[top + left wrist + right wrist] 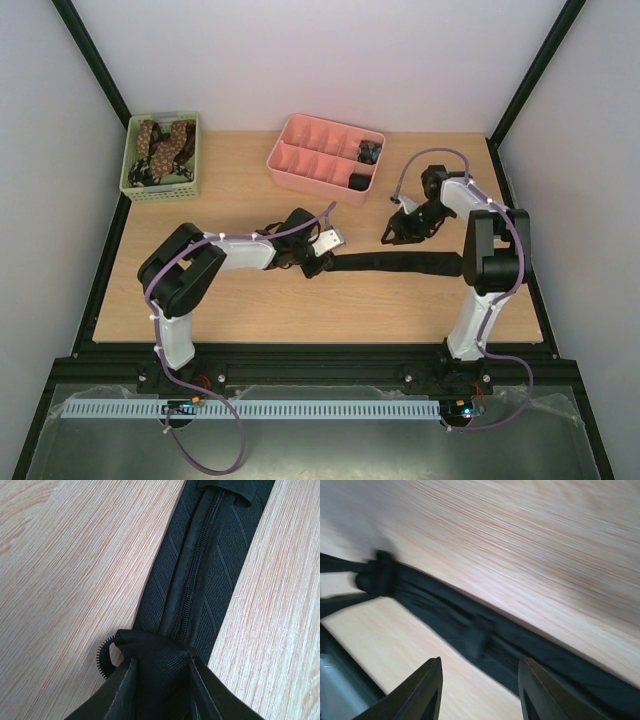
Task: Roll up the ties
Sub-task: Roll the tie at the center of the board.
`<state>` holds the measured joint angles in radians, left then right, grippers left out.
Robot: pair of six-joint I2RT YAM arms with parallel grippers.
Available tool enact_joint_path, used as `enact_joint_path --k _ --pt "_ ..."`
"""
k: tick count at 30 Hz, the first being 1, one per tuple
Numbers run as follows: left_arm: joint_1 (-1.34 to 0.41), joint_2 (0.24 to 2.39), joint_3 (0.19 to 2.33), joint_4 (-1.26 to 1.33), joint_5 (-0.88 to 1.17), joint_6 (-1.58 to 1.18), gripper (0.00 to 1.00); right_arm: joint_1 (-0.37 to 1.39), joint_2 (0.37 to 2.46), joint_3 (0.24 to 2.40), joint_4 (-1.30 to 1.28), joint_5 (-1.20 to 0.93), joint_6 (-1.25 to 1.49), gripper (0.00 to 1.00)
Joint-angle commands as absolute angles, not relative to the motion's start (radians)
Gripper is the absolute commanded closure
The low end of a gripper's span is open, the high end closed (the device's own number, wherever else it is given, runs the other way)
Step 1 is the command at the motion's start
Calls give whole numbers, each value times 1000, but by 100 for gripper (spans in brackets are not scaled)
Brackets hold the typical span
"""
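Observation:
A long black tie [400, 266] lies across the middle of the table. Its left end is folded over, and my left gripper [322, 250] is shut on that fold. In the left wrist view the fold bulges between the fingers [124, 682] of the left gripper [161, 666], and the tie [210, 565] runs away up the frame, seam side up. My right gripper [397, 230] hovers just behind the tie's middle. The blurred right wrist view shows the right gripper [480, 661] open, nothing between its fingers, with the tie [485, 635] crossing diagonally below.
A pink compartment tray [300, 160] stands at the back centre with two dark rolled ties [368, 151] at its right end. A green basket [160, 185] at the back left holds brown spotted ties [165, 142]. Purple cables run along both arms.

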<state>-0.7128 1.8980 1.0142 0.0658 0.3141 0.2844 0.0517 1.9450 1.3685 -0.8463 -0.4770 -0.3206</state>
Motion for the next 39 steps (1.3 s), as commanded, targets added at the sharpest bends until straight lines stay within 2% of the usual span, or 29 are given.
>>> enact_joint_path --k 1,6,9,17,32,39 --pt "-712 1919 980 -11 291 286 76 76 1879 1345 -821 -797 -82 55" --pt "-712 1916 978 -19 290 285 75 161 1840 1217 -617 -854 72 56" --pt "-712 1916 976 -16 291 281 75 210 1838 1156 -510 -856 166 61" --pt "-713 1930 983 -14 296 277 74 296 1874 1096 -279 -829 361 63" --pt "-718 1936 990 -17 291 273 73 374 1954 1068 -191 -818 394 65" --pt "-719 1939 992 -17 288 272 73 388 2003 1054 -197 -783 358 74"
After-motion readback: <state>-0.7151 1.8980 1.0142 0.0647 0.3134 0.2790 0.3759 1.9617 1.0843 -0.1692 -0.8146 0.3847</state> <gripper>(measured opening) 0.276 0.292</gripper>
